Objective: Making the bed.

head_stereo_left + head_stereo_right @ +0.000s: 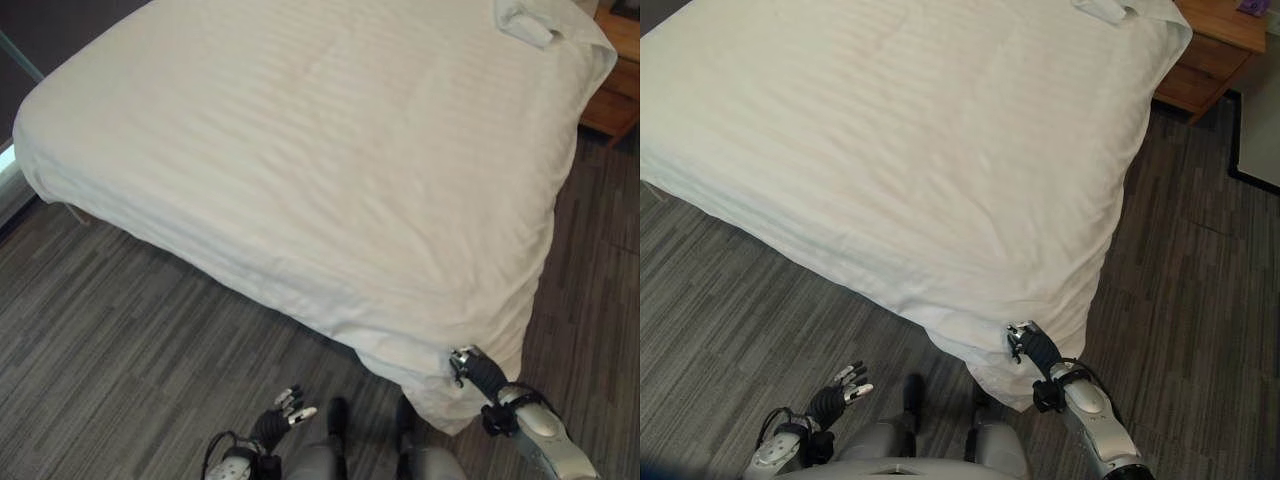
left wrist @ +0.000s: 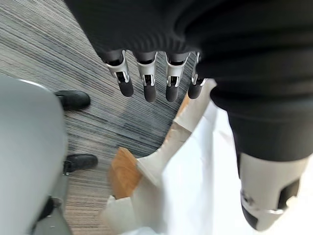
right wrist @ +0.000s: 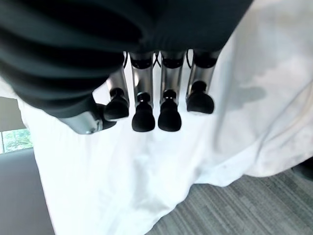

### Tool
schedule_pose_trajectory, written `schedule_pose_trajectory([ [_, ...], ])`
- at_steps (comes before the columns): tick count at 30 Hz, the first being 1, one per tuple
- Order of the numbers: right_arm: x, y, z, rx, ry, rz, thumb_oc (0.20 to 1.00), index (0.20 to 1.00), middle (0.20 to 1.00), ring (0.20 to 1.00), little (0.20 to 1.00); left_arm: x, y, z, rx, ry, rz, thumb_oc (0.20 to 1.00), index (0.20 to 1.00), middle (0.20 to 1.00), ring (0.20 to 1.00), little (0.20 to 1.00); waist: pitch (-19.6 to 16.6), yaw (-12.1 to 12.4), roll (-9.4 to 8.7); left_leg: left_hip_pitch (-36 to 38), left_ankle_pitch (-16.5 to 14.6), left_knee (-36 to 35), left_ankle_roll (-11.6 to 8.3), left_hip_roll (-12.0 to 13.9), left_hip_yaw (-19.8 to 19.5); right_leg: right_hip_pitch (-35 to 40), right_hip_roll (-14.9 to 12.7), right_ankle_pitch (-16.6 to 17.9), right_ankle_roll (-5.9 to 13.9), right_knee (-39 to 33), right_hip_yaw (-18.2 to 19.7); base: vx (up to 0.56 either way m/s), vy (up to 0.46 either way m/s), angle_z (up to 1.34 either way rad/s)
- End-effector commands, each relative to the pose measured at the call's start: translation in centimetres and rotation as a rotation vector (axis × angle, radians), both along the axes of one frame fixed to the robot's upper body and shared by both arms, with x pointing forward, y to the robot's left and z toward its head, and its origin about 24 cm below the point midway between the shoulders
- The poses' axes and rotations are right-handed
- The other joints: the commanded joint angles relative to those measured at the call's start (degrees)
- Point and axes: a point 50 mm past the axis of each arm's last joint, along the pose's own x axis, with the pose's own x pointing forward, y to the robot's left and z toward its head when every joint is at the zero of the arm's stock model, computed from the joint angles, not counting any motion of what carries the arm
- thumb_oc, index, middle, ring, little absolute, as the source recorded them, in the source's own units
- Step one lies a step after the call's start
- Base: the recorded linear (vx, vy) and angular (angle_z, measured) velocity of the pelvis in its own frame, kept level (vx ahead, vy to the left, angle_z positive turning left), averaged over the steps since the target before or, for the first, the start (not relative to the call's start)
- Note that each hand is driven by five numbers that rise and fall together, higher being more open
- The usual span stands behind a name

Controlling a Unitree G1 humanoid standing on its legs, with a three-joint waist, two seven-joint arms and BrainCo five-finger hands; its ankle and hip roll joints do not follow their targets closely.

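Touching duvet (image 1: pixel 300 150) corner: rt robot hand (image 1: pixel 470 368)

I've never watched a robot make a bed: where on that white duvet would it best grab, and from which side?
Probably the duvet's near corner, where it droops off the bed toward the floor. That hanging flap offers loose cloth to pinch, unlike the flat top. Come from the foot side, where the right hand already sits against it; the left hand hangs free.
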Motion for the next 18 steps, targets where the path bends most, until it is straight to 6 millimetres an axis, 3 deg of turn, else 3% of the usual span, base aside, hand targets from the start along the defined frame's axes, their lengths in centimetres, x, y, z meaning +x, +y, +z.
schedule_pose_trajectory([
  [1, 2.4, -0.4, 1.2, 0.039, -0.074, -0.083, 0.200, 0.200, 0.200, 0.200, 0.200, 2.4, -0.4, 1.3, -0.009, -0.098, -0.024, 1.000, 1.000, 1.000, 1.000, 1.000, 1.83, 1.89, -0.29, -2.49, 1.16, 0.30, -0.89, -1.17, -4.11, -1.29, -3.94, 3.41, 3.30, 1.09, -3.26, -0.04, -0.031, 0.07],
  [5, 4.6, -2.4, 0.3, 0.081, -0.022, -0.274, 0.200, 0.200, 0.200, 0.200, 0.200, 3.1, -0.8, 1.3, -0.014, -0.100, -0.033, 1.000, 1.000, 1.000, 1.000, 1.000, 2.73, 3.12, 1.65, -5.48, 2.05, 0.30, -0.93, -1.79, -5.65, -3.95, -4.38, 3.76, 3.23, 1.09, -2.83, -0.03, -0.007, 0.23],
  [8, 7.0, -4.5, 1.5, 0.097, -0.041, -0.400, 0.200, 0.200, 0.200, 0.200, 0.200, 3.6, -0.9, 1.3, -0.005, -0.102, -0.042, 1.000, 1.000, 1.000, 1.000, 1.000, 4.16, 4.32, 3.20, -7.97, 2.56, 0.30, -0.93, -2.19, -5.96, -6.62, -4.44, 4.40, 3.16, 1.09, -2.26, -0.05, 0.004, 0.08],
  [10, 7.6, -4.8, 2.0, 0.094, -0.052, -0.415, 0.200, 0.200, 0.200, 0.200, 0.200, 3.9, -1.0, 1.4, -0.005, -0.107, -0.044, 1.000, 1.000, 1.000, 1.000, 1.000, 4.42, 4.67, 3.59, -8.76, 2.71, 0.30, -0.97, -2.22, -5.85, -7.44, -4.43, 4.54, 3.10, 1.09, -2.00, -0.04, 0.007, -0.05],
  [14, 7.9, -7.9, 2.7, 0.101, -0.057, -0.587, 0.200, 0.200, 0.200, 0.200, 0.200, 4.3, -1.3, 1.5, -0.006, -0.118, -0.043, 1.000, 1.000, 1.000, 1.000, 1.000, 5.77, 5.11, 5.06, -11.07, 3.09, 0.30, -0.99, -2.39, -5.66, -9.85, -4.29, 4.97, 3.04, 1.09, -1.09, -0.03, 0.002, -0.10],
  [18, 5.6, -12.4, 2.1, 0.023, 0.020, -0.760, 0.200, 0.200, 0.200, 0.200, 0.200, 5.0, -1.4, 1.7, 0.007, -0.131, -0.038, 1.000, 1.000, 1.000, 1.000, 1.000, 7.02, 4.76, 6.86, -13.57, 3.68, 0.30, -1.25, -2.40, -5.70, -12.26, -4.37, 5.44, 3.06, 1.09, -0.14, -0.03, -0.006, -0.06],
])
